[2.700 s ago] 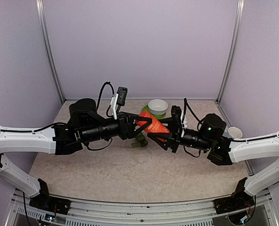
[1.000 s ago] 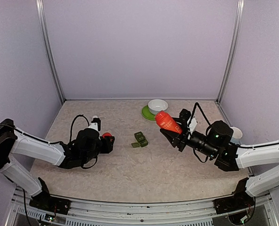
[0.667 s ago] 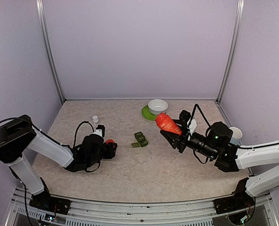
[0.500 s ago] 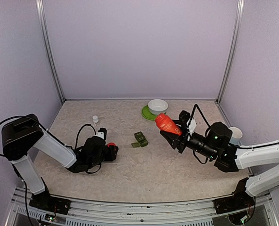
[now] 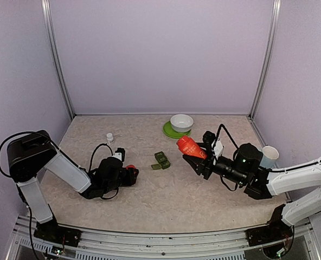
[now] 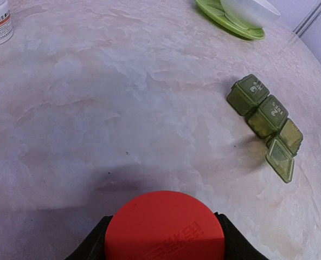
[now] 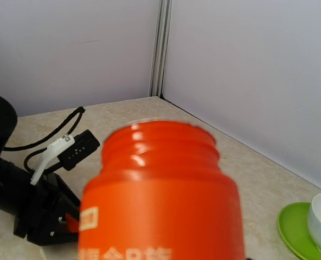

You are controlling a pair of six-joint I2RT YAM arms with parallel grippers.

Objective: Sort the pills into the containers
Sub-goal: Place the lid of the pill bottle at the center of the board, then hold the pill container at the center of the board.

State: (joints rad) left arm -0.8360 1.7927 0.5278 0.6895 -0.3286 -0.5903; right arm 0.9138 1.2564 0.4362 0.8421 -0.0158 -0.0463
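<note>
The containers (image 5: 161,160) are a dark green strip of three joined compartments lying mid-table; in the left wrist view the containers (image 6: 263,111) show one end lid flipped open. My left gripper (image 5: 127,174) sits low on the table left of them, shut on a red bottle cap (image 6: 165,225). To the strip's right, my right gripper (image 5: 198,158) is shut on the red-orange bottle (image 5: 186,146), which is raised and tilted with its uncapped threaded neck (image 7: 159,146) pointing left. No pills show in any view.
A tiny white bottle (image 5: 110,137) stands at the left rear. A white bowl (image 5: 181,122) rests on a green saucer (image 5: 170,131) at the back. A white cup (image 5: 269,156) stands by the right arm. Purple walls enclose the table.
The grippers met at the bottle in mid-air; since then the left one has carried the cap down to the table, moving left. The right gripper has drifted slightly right and down with the bottle.
</note>
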